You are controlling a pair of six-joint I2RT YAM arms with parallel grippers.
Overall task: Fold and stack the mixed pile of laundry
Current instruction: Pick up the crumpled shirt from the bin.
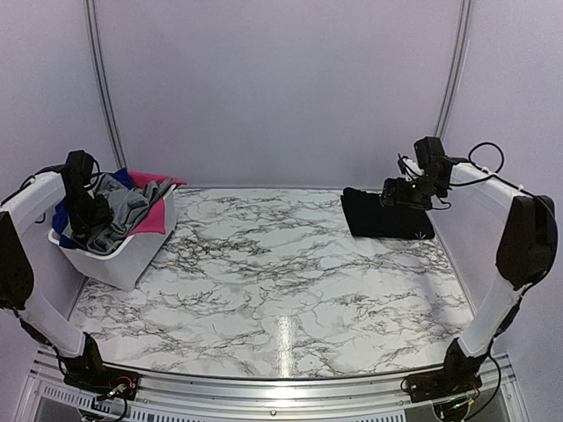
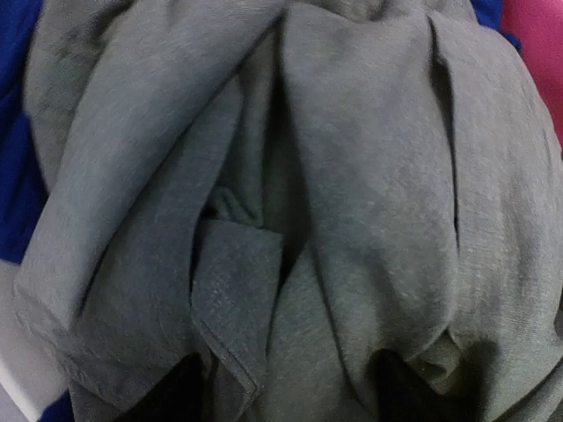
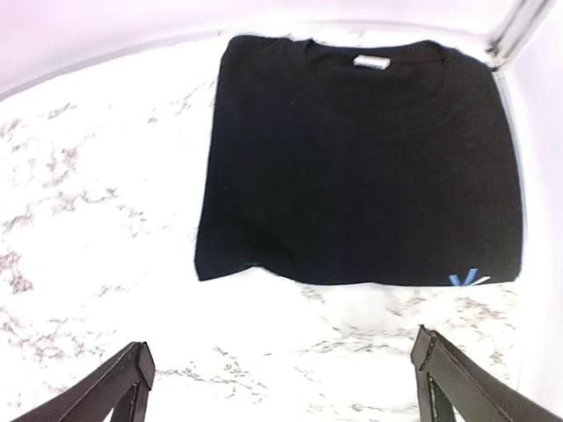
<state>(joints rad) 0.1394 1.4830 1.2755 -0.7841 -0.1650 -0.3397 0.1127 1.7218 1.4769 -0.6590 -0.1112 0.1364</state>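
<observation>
Marble-patterned table [image 1: 281,272] fills the work area. White plastic basket [image 1: 119,264] sits at its far left, set at an angle, near the left arm. The mixed laundry pile [image 1: 132,207] is heaped inside the basket and rises above the rim: grey garment [image 2: 369,193] on top in deep crumpled folds, royal blue piece [image 2: 16,167] under it on the left side, hot-pink piece [image 2: 538,53] on the right side and draped toward the basket's far corner. One black garment [image 3: 352,167] lies apart from the pile at the far right of the table, folded into a flat rectangle, neckline toward the back wall, close to the right wall. Left gripper [image 1: 91,218] is down on the pile, pressed into the grey cloth; the wrist view shows only fabric and two dark patches at the bottom edge, the jaws still apart. Right gripper [image 3: 281,343] hovers over bare table just on the near side of the black garment, jaws spread wide, nothing between the fingers [image 3: 123,382]. Small marks on the black garment: white neck label [image 3: 371,61], blue logo [image 3: 468,279] at the near right corner.
</observation>
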